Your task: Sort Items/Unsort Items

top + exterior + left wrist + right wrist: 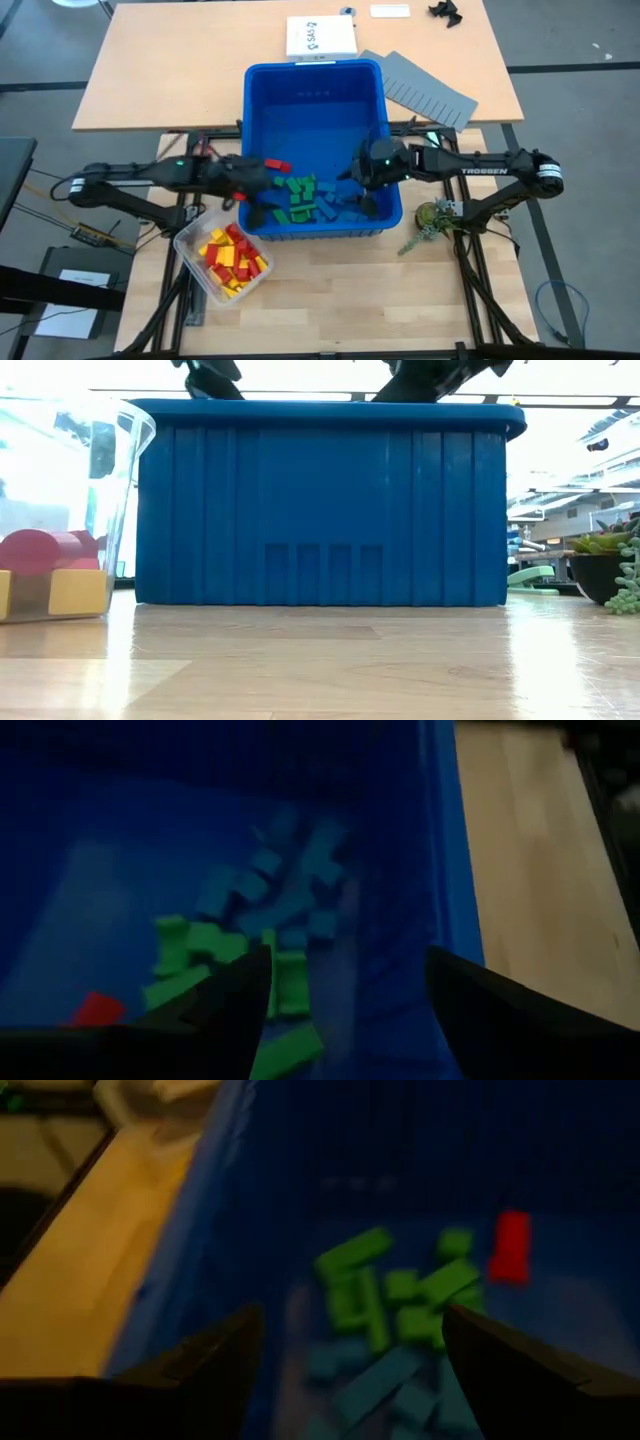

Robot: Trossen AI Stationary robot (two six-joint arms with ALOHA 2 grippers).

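My counter (330,300) of pale wood carries a large blue bin (315,85), and both my arms reach into it from opposite sides. A grey slotted sheet (430,90) lies tilted just beyond the bin's far right corner, with a white box (322,37) near it on the farther tabletop. A clear tub (188,245) sits just outside the bin's near left corner, holding red and yellow blocks (232,260). Inside the bin, green blocks (300,197) are heaped near the front wall, blue blocks (338,200) lie beside them to the right, and two red blocks lie end to end, apart to the left. My left pincer (262,200) hangs over the green heap, spread wide and empty. My right pincer (352,195) hangs over the blue ones, also wide and empty.
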